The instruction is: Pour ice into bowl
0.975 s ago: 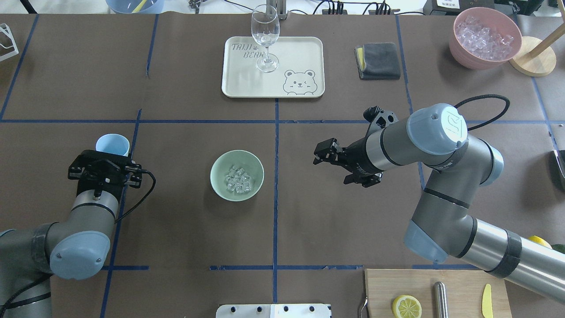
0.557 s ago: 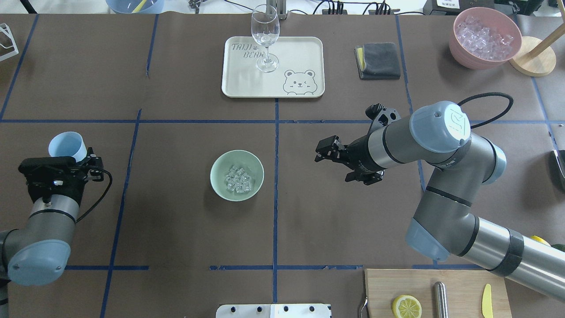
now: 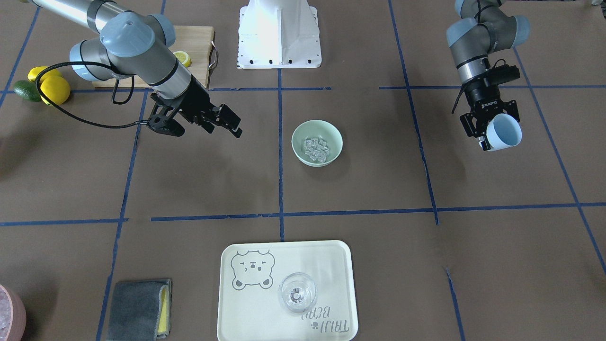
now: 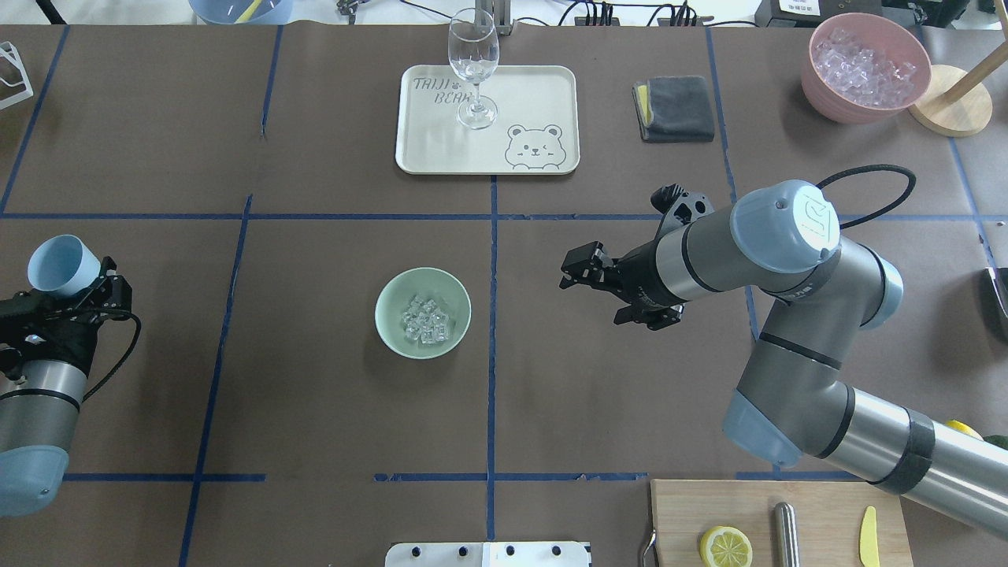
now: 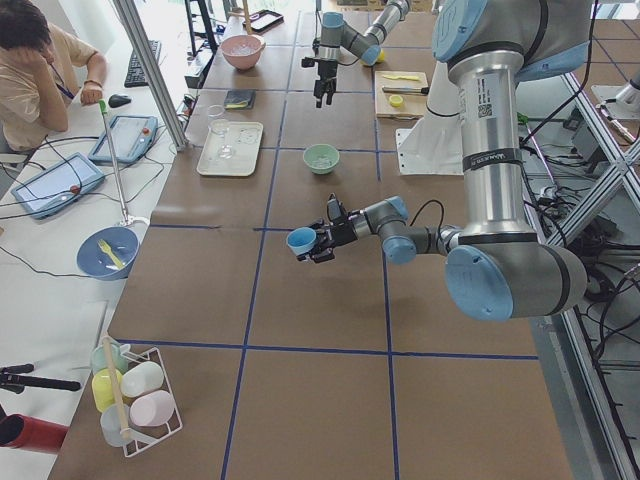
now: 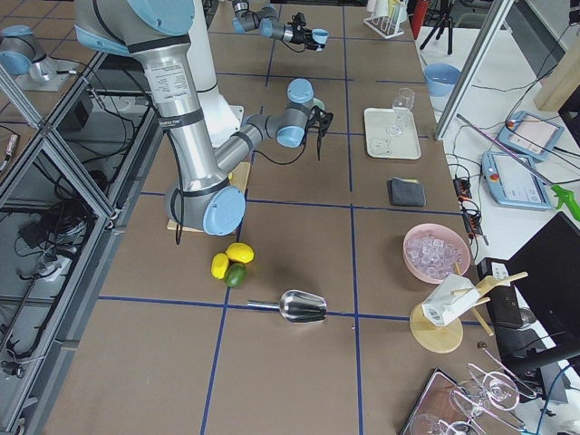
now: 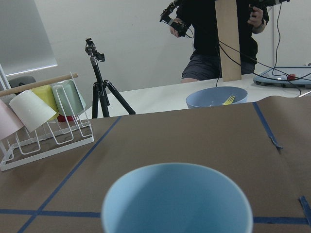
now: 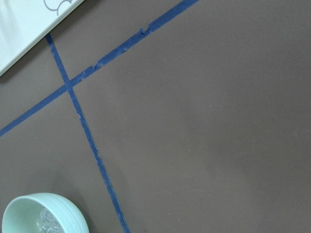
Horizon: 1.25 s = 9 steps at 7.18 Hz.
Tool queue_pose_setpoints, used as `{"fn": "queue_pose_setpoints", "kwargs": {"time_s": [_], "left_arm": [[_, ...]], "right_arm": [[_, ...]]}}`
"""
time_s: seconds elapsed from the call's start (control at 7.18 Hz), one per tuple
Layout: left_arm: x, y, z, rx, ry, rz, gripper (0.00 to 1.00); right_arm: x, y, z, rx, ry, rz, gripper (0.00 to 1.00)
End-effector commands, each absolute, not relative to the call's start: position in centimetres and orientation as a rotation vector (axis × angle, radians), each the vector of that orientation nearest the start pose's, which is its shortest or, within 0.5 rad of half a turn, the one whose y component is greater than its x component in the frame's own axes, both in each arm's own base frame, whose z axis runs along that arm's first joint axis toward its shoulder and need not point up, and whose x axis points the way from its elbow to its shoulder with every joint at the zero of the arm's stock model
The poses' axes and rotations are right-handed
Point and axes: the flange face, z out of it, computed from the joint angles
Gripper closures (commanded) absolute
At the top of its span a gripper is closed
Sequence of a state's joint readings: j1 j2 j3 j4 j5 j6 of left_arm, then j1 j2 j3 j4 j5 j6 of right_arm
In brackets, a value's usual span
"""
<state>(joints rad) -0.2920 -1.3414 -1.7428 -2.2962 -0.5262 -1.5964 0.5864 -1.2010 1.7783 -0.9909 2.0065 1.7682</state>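
The mint-green bowl (image 4: 391, 298) stands at mid-table with a small heap of clear ice (image 4: 425, 320) in it; bowl (image 3: 300, 136) and ice (image 3: 316, 148) also show in the front view. My left gripper (image 4: 72, 285) is shut on a light blue cup (image 4: 61, 264), held above the table far to the bowl's left. The cup (image 7: 177, 199) looks empty in the left wrist view. My right gripper (image 4: 577, 272) is open and empty, hovering to the bowl's right. The bowl's rim (image 8: 29, 204) shows in the right wrist view.
A pink bowl (image 4: 819, 75) full of ice stands at the far right. A wine glass (image 4: 473, 67) stands on a cream tray (image 4: 543, 94), with a grey cloth (image 4: 674, 108) beside it. A cutting board (image 4: 819, 512) with a lemon half is near the front right. A cup rack (image 7: 43, 116) is at the far left.
My left arm has swung left with the light blue cup, away from the mint-green bowl. The right arm has hardly moved. The ice stays in the bowl.
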Motion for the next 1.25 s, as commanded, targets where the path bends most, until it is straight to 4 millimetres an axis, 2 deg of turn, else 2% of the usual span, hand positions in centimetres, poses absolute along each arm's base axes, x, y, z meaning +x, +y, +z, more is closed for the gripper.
{"fn": "queue_pose_setpoints", "kwargs": {"time_s": [0.0, 0.28, 0.42, 0.56, 0.7, 1.11], "left_arm": [[32.4, -32.6, 61.2, 1.088, 0.495, -0.668, 1.00], [32.2, -32.7, 63.7, 1.141, 0.436, -0.657, 1.00], [32.7, -32.8, 63.6, 1.144, 0.440, -0.659, 0.99], [33.3, -32.9, 63.6, 1.145, 0.442, -0.659, 0.94], [34.5, -33.2, 63.7, 1.143, 0.446, -0.660, 0.91], [34.6, -33.4, 64.0, 1.144, 0.439, -0.658, 0.87]], "right_arm": [[-45.4, -41.0, 28.7, -0.157, -1.203, 0.434, 0.00], [-45.5, -41.1, 28.6, -0.156, -1.205, 0.436, 0.00], [-45.5, -41.0, 28.6, -0.157, -1.204, 0.434, 0.00], [-45.5, -41.0, 28.7, -0.157, -1.202, 0.435, 0.00], [-45.5, -40.9, 28.8, -0.159, -1.201, 0.435, 0.00], [-45.9, -40.7, 28.7, -0.154, -1.200, 0.437, 0.00]]}}
